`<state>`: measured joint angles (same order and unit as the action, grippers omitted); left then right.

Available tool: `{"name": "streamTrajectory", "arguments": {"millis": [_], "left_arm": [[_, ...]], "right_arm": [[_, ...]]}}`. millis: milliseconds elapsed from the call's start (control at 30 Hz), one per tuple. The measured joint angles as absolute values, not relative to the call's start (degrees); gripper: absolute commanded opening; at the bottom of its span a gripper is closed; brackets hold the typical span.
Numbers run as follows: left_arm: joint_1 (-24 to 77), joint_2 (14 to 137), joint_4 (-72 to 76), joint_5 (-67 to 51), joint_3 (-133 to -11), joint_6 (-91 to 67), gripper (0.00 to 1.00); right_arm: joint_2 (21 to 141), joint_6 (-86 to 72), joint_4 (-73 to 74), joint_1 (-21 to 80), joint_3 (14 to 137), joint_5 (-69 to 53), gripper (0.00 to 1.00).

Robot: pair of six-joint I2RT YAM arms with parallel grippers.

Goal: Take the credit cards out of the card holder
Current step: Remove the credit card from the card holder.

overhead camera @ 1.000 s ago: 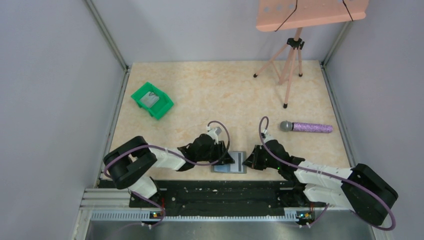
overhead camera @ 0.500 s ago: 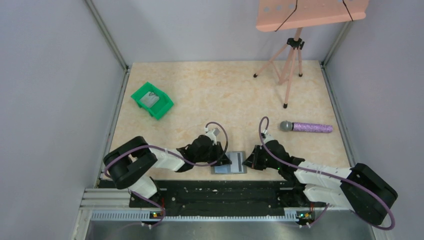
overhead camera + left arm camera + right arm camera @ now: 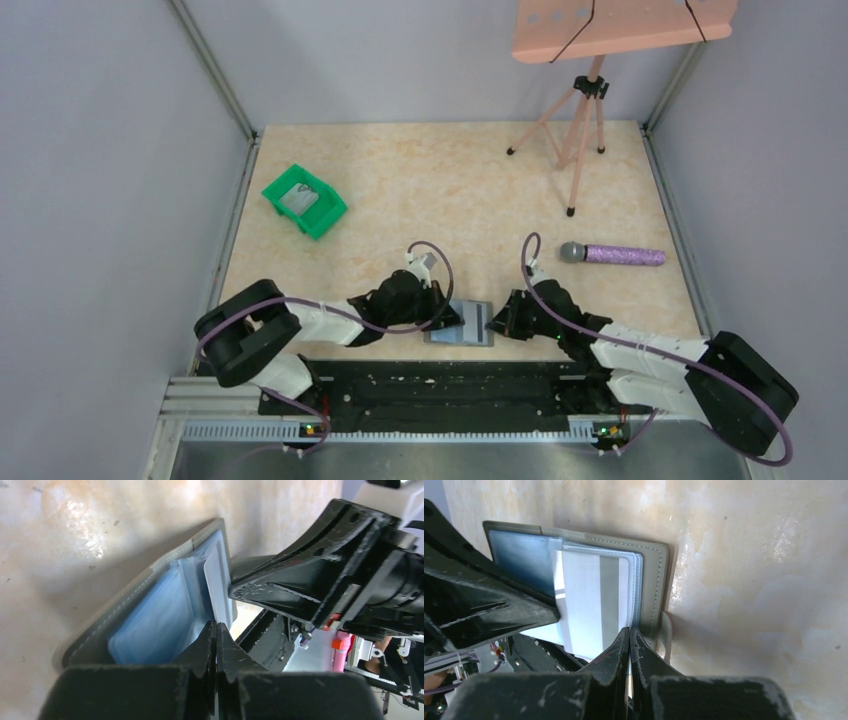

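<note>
Lying open on the tabletop (image 3: 420,190), the card holder (image 3: 462,332) sits close to the near edge, midway between the two arms and just ahead of their mounting rail. Both arms reach in low toward it, the left gripper (image 3: 452,317) over its left half and the right gripper (image 3: 497,322) at its right edge.

From the left wrist view, the left gripper has its fingers pressed together, tips at the edge of a white card in the holder. Whether they nip any of the lining or a card edge cannot be told. The right gripper's black body hangs just beyond, over the far half.

In the right wrist view, the right gripper is likewise pressed together, its tips meeting at the stitched grey border of the holder. A white card with a grey stripe (image 3: 591,600) lies on that half of the holder, beside the right gripper's tips. It is not clear whether they grip it.

Farther back on the left stands a green plastic bin (image 3: 326,218) with something grey inside. A microphone with a purple handle (image 3: 612,254) lies to the right, and a pink tripod stand (image 3: 580,130) rises at the back right.
</note>
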<state>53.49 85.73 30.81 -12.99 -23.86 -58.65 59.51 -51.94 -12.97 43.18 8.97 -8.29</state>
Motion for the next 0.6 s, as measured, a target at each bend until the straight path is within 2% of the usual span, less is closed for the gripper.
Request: {"name": "streamTrajectory", "arguments": {"millis": [233,600], "left_arm": [[53.6,80.7,28.0,-11.0,-23.8,-58.2,0.00],[53.6,79.1,22.9,-9.3,-23.8,-57.3,0.00]], "right_arm": [[57.7,-52.1,-11.0,42.5,9.0,-8.8,0.00],[58.2,-51.1,-9.1,42.2,9.6,-9.1,0.00]]}}
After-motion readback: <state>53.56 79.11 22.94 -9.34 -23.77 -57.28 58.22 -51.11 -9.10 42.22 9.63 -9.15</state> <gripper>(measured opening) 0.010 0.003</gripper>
